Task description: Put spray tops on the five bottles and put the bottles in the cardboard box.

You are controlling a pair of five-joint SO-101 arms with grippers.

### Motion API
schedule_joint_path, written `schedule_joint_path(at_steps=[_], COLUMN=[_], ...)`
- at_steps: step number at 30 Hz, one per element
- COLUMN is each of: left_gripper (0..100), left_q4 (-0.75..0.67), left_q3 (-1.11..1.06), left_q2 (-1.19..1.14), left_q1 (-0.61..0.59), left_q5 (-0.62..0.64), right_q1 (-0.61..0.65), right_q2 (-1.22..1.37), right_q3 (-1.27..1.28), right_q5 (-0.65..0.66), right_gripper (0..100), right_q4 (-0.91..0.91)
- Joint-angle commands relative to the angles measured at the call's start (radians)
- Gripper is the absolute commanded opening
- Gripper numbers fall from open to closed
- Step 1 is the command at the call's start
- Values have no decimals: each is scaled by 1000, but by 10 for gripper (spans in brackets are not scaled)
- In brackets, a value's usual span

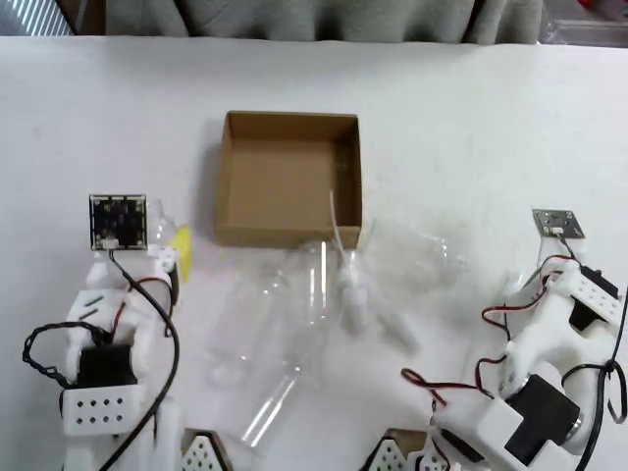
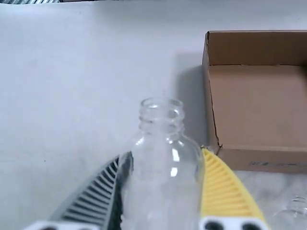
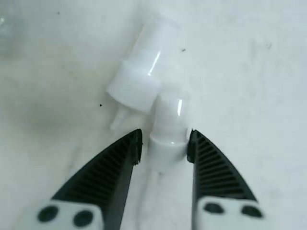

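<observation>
My left gripper [image 2: 165, 155] is shut on a clear, uncapped bottle [image 2: 163, 158], held upright with its neck above the grey and yellow fingers; in the high view it is the bottle [image 1: 162, 235] left of the cardboard box [image 1: 285, 235]. Two white spray tops lie on the table side by side. My right gripper [image 3: 164, 139] is open and straddles the nearer spray top [image 3: 168, 139]; one black finger touches it and the other stands a sliver away. The second spray top [image 3: 139, 79] lies just beyond. Several clear bottles [image 1: 270, 324] lie in front of the box.
The box [image 2: 259, 155] is open at the top and has nothing inside. More spray tops [image 1: 355, 294] with thin tubes lie among the bottles near the box's front corner. The right arm [image 1: 549, 314] stands at the table's right side. Another bottle neck [image 2: 297, 206] shows beside the yellow finger.
</observation>
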State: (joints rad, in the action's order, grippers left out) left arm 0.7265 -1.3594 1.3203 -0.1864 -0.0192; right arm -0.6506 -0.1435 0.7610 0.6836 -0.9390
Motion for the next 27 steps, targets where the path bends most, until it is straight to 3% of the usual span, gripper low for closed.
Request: schedule_joint_path(at_steps=[1, 8, 22, 27], left_gripper=[20, 20, 20, 20], left_q4=[-20, -18, -11, 115], left_q3=[11, 11, 78, 241], left_q2=[19, 19, 21, 21], left_q1=[-8, -8, -7, -5], left_q5=[-12, -12, -3, 77], right_q1=[8, -2, -105, -111], right_q2=[-5, -16, -16, -36], right_q3=[-11, -31, -580, -580], right_q5=[-11, -12, -20, -95], right_gripper=[49, 15, 16, 16], right_q4=[8, -4, -521, -549])
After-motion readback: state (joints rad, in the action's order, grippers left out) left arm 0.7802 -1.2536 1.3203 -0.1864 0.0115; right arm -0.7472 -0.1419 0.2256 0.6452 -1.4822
